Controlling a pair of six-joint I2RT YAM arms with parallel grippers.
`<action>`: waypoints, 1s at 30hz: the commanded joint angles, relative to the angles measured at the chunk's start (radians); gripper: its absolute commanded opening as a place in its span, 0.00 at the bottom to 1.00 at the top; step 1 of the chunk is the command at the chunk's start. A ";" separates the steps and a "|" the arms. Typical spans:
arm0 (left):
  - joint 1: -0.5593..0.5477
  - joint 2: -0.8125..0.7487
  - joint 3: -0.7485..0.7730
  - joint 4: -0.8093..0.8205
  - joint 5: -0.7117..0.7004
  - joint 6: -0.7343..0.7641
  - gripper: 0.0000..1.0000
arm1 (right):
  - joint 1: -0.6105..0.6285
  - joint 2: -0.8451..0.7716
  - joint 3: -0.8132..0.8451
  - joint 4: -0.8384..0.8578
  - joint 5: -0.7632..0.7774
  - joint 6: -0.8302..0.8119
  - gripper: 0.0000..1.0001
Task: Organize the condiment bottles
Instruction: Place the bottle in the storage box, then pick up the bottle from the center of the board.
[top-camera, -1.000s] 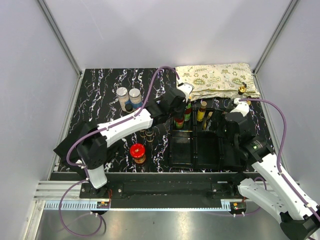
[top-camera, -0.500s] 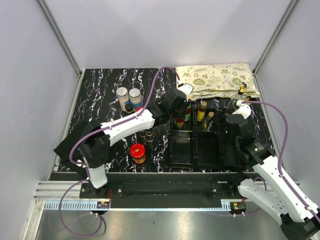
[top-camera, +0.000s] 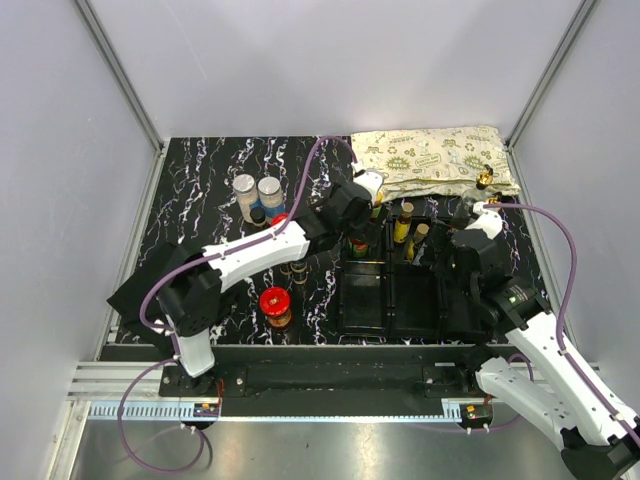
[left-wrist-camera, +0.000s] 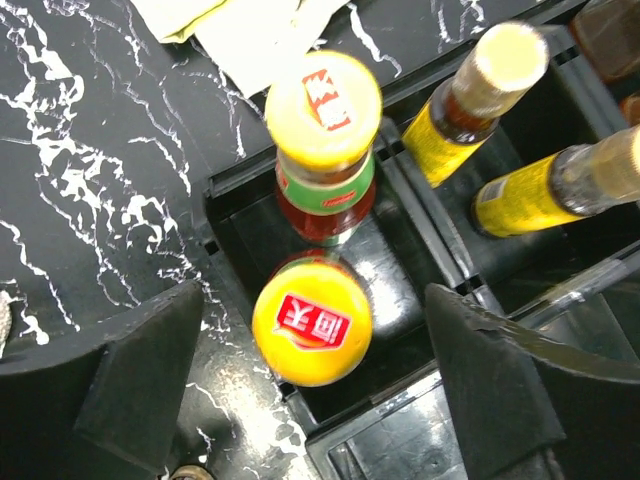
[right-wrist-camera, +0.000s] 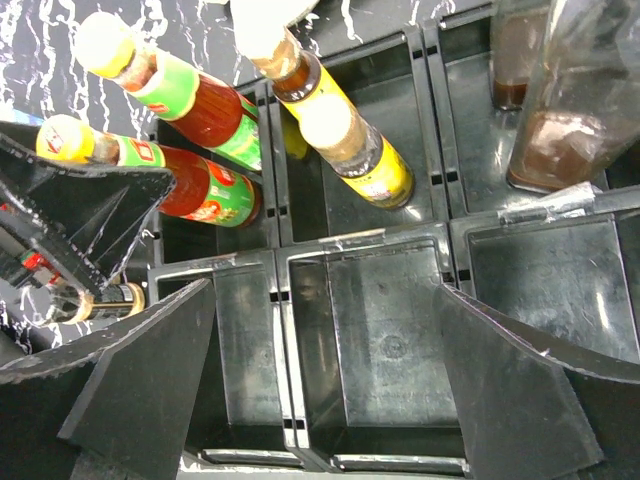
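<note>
My left gripper (left-wrist-camera: 320, 395) hangs open over the back-left compartment of the black tray (left-wrist-camera: 225, 185). Two yellow-capped red sauce bottles stand there. The near one (left-wrist-camera: 312, 320) is between my fingers (left-wrist-camera: 140, 385) with a gap on both sides; the other (left-wrist-camera: 323, 110) is behind it. Two yellow-labelled bottles (left-wrist-camera: 480, 95) lean in the neighbouring compartment. My right gripper (right-wrist-camera: 325, 390) is open over the tray's front compartments (right-wrist-camera: 400, 330), holding nothing. From above, the left gripper (top-camera: 357, 222) is at the tray's back left and the right gripper (top-camera: 462, 258) at its right side.
On the table left of the tray stand two grey-lidded shakers (top-camera: 257, 188), a black-capped bottle (top-camera: 258, 214), small brown bottles (top-camera: 292, 269) and a red-lidded jar (top-camera: 275, 301). A printed bag (top-camera: 435, 155) lies at the back right, a gold-spouted bottle (top-camera: 484, 180) beside it. Dark glass bottles (right-wrist-camera: 575, 100) fill the tray's back right.
My left gripper has opened and let go of the near yellow-capped sauce bottle, which now stands in the back-left compartment. The right arm has barely moved.
</note>
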 joint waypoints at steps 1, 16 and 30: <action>-0.003 -0.106 -0.054 0.092 -0.050 0.015 0.99 | -0.004 0.001 0.013 -0.019 0.022 0.018 1.00; 0.024 -0.303 -0.123 0.040 -0.184 -0.016 0.99 | -0.004 0.026 0.010 -0.042 0.019 0.029 1.00; 0.095 -0.671 -0.313 -0.072 -0.329 -0.109 0.99 | -0.004 -0.002 -0.010 -0.058 0.031 0.043 1.00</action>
